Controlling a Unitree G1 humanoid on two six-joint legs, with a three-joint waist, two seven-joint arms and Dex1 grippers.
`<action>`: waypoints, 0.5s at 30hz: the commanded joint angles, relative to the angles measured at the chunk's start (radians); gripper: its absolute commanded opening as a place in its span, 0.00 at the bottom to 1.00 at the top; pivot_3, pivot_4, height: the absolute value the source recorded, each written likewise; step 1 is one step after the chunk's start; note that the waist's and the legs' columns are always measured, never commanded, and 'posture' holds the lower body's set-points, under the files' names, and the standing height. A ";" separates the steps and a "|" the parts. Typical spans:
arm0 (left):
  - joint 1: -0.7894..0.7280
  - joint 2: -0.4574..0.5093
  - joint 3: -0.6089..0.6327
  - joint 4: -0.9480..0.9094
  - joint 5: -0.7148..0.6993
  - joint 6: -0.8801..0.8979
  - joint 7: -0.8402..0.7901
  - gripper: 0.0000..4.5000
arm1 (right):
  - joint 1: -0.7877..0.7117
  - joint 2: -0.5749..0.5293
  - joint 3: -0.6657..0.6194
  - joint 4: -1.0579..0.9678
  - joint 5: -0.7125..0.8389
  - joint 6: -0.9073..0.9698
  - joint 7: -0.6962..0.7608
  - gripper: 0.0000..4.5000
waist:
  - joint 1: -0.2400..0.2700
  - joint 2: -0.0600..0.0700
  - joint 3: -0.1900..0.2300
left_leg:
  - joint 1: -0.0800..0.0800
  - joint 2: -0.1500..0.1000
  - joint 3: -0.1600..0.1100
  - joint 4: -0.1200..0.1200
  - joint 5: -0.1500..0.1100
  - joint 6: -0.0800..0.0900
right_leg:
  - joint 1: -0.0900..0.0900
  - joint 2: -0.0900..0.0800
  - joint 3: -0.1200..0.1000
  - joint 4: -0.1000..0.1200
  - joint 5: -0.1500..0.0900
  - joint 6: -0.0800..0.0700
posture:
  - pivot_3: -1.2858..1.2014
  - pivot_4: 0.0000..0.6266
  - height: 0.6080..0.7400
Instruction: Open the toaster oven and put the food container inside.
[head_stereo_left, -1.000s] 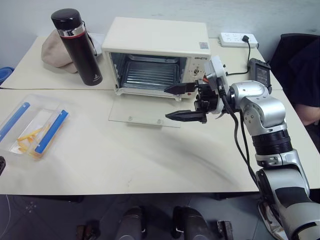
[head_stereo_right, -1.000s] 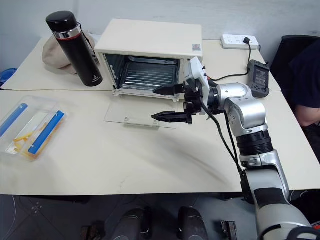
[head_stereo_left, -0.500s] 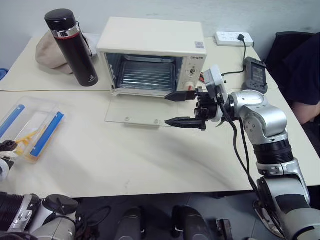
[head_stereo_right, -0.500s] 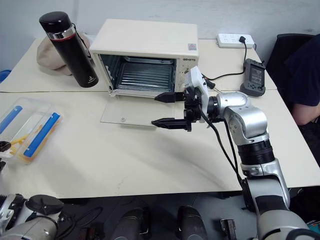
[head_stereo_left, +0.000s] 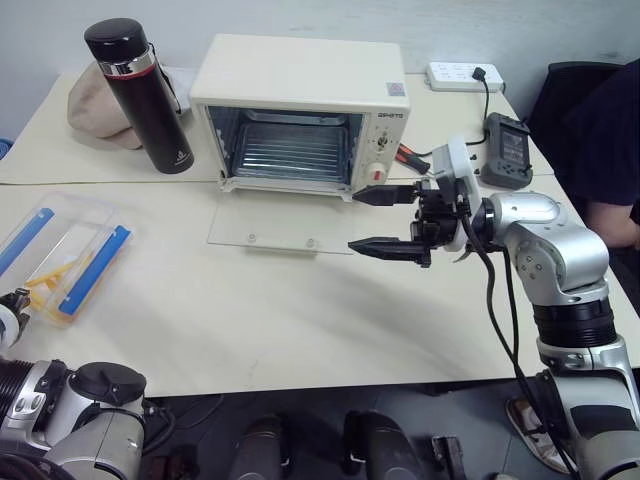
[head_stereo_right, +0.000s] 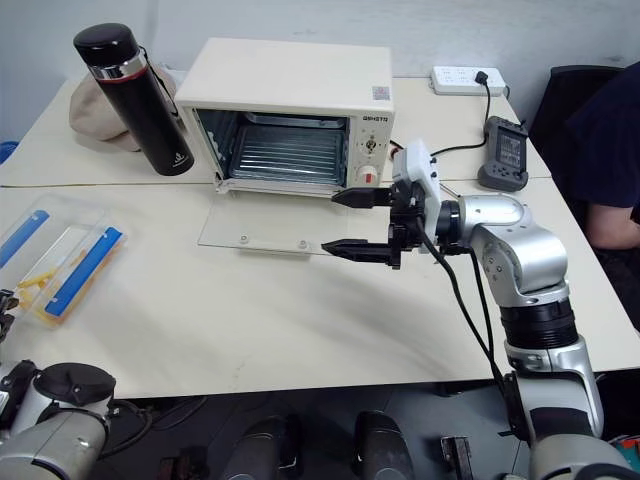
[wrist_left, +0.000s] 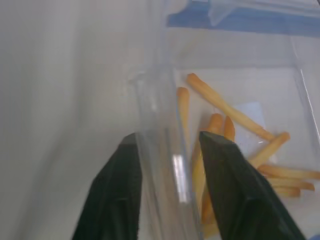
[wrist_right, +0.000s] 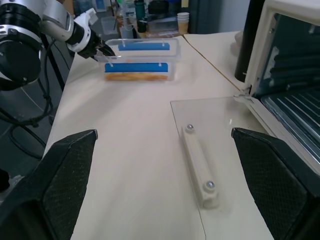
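The cream toaster oven stands at the back of the table with its glass door dropped flat and the wire rack showing. At the table's left lies the clear food container, with blue clips and yellow strips inside. My left gripper is at the container's near end. One finger is outside and one inside its clear wall, closing on it. The same gripper shows at the box's corner in the right wrist view. My right gripper hangs open over the table, just right of the door.
A tall black thermos stands left of the oven, with a beige cloth behind it. A power strip and a black adapter with cables lie at the back right. A person in dark clothes sits at the right edge.
My left arm has come up at the lower left, and its gripper is closing over the container's near wall. The right gripper has drawn back to the right, away from the door, still open.
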 joint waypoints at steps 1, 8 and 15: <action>-0.003 0.037 -0.020 0.007 0.006 -0.008 -0.011 0.11 | -0.003 -0.037 -0.056 -0.062 0.060 0.044 -0.001 1.00 | 0.000 0.000 0.000 | 0.000 0.000 0.000 0.000 0.000 0.000 | 0.000 0.000 0.000 0.000 0.000 0.000 | 0.52 0.24 1.00; 0.137 0.160 -0.176 0.015 -0.196 -0.008 -0.236 0.01 | 0.051 -0.087 -0.086 -0.118 0.056 0.020 -0.020 1.00 | -0.002 -0.004 0.000 | 0.000 0.001 0.002 -0.002 0.000 -0.001 | -0.002 0.000 0.002 0.000 0.000 0.000 | 0.52 0.24 1.00; 0.212 0.298 -0.477 -0.083 -0.579 -0.008 -0.389 0.01 | 0.140 -0.155 -0.160 -0.165 0.099 0.051 -0.039 1.00 | 0.015 -0.005 0.001 | 0.000 0.001 0.002 -0.001 -0.001 -0.001 | -0.002 -0.001 0.002 -0.005 0.000 0.000 | 0.52 0.24 1.00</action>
